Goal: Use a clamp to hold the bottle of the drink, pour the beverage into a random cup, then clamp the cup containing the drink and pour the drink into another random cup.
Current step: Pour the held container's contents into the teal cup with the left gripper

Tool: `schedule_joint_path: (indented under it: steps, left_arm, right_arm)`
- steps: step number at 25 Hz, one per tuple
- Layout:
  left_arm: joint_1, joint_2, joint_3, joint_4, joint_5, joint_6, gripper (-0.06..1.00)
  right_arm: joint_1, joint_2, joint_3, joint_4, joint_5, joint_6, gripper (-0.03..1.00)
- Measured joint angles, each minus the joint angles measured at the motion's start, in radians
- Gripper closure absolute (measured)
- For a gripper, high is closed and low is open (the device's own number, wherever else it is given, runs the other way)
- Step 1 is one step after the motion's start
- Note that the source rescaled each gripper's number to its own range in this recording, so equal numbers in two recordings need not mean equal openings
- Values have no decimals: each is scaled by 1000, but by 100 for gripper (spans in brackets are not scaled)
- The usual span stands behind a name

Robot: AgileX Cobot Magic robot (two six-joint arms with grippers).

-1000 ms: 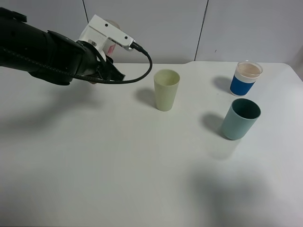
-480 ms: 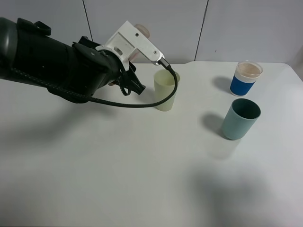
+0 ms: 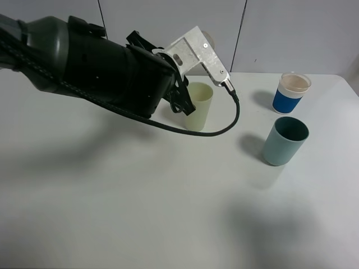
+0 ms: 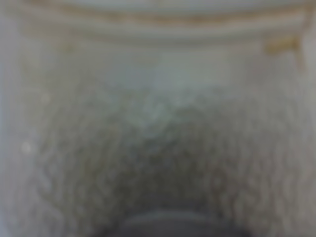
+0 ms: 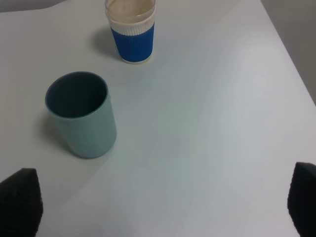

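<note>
My left arm reaches over the table, and its gripper (image 3: pixel 179 102) is in the air near a pale yellow cup (image 3: pixel 200 109). The arm and the white camera mount (image 3: pixel 196 51) hide most of the gripper. In the left wrist view a blurred whitish bottle (image 4: pixel 158 123) fills the picture, held very close between the jaws. A teal cup (image 3: pixel 285 141) stands at the right, and it also shows in the right wrist view (image 5: pixel 84 116). My right gripper (image 5: pixel 158 205) is open and empty, above the table near the teal cup.
A blue-sleeved paper cup (image 3: pixel 291 93) with a tan top stands behind the teal cup, near the table's far right edge; it also shows in the right wrist view (image 5: pixel 131 32). A black cable (image 3: pixel 224 124) loops from the left wrist past the yellow cup.
My left arm has swung to the right with the bottle, closer to the pale yellow cup. The cups have not moved.
</note>
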Motion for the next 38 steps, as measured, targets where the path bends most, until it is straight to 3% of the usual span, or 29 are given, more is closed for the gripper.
schedule_joint_path:
  steps: [4,9,22,31,38]
  left_arm:
    - [-22,36,-64,-28,-5,62,89]
    - [-57,103,-188,-99,-34,208,89]
    - [-114,222,-403,-105,-60,425,89]
    - [-114,303,-473,-107,-43,461,89]
    - [-114,331,-473,-43,-23,462,89]
  right_arm:
    - [0,0,0,0,0,0,-3]
    - [0,0,0,0,0,0,-3]
    - [0,0,0,0,0,0,-3]
    - [0,0,0,0,0,0,-3]
    - [0,0,0,0,0,0,-3]
